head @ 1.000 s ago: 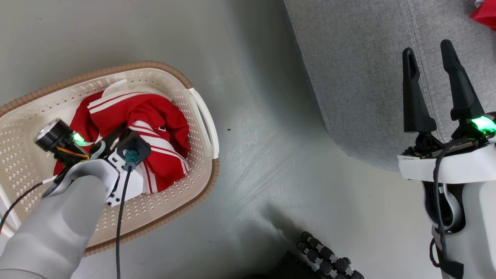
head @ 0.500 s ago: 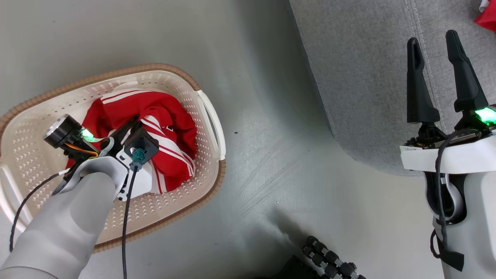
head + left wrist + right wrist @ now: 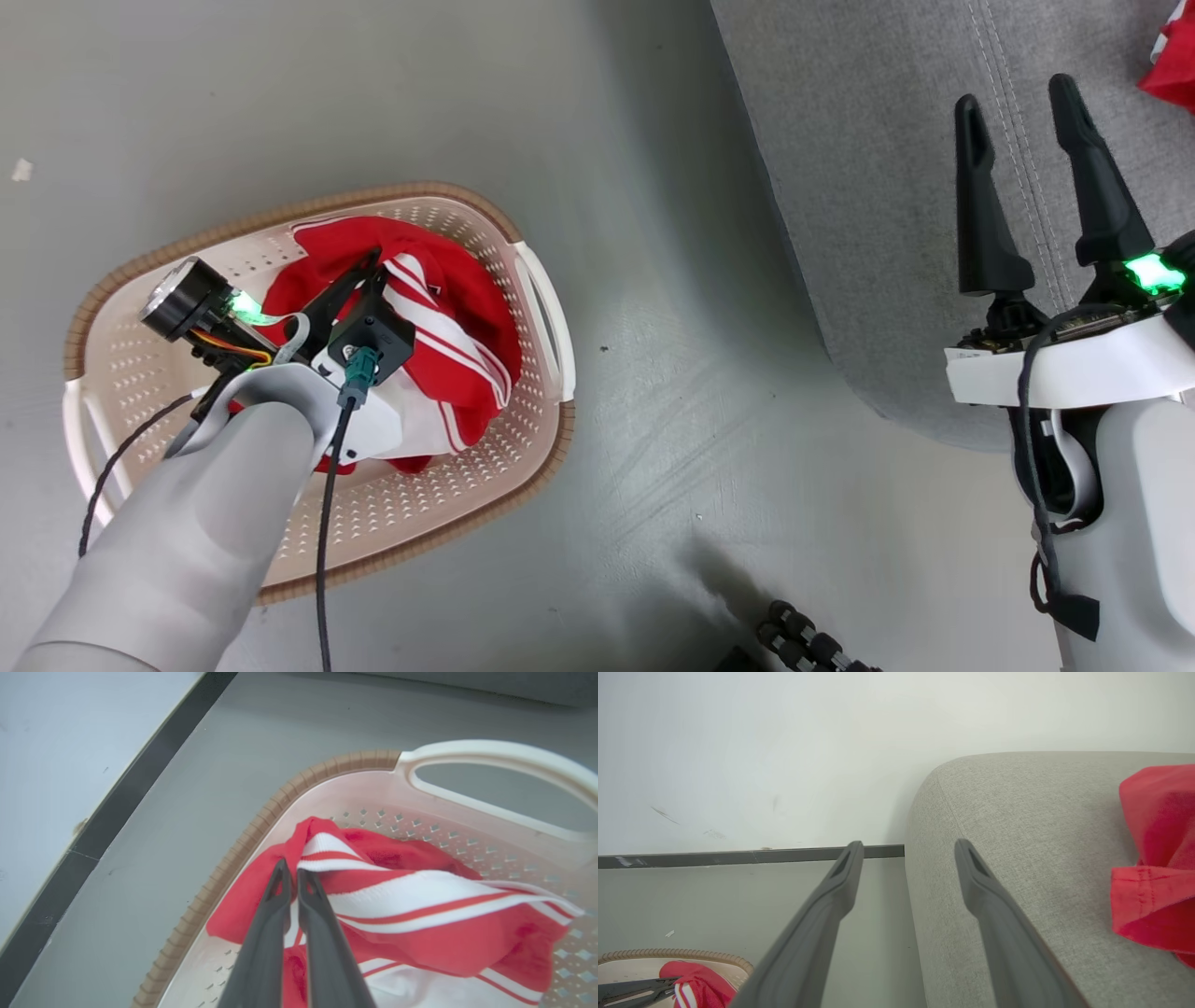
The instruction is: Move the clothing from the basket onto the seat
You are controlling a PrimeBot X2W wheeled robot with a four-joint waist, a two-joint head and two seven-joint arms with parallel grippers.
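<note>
The cream perforated basket (image 3: 308,201) with its brown rim stands on the floor at the left. A red garment with white bands (image 3: 448,317) lies bunched inside it. My left gripper (image 3: 373,261) reaches into the basket. In the left wrist view it (image 3: 289,870) is shut on a fold of the red and white fabric (image 3: 420,896). My right gripper (image 3: 1013,98) hangs open and empty over the front corner of the grey sofa (image 3: 859,187). Another red garment (image 3: 1153,858) lies on the sofa (image 3: 1017,835), to the right of my right gripper (image 3: 906,847).
Grey floor (image 3: 653,392) separates the basket from the sofa. A white wall with a dark baseboard (image 3: 117,788) runs behind the basket. My base's dark rollers (image 3: 812,644) show at the bottom edge. A small white scrap (image 3: 21,169) lies on the floor at far left.
The head camera has moved, so the whole picture has shifted right and down. The red garment has bunched up around my left gripper's fingers. My right gripper stays open over the sofa.
</note>
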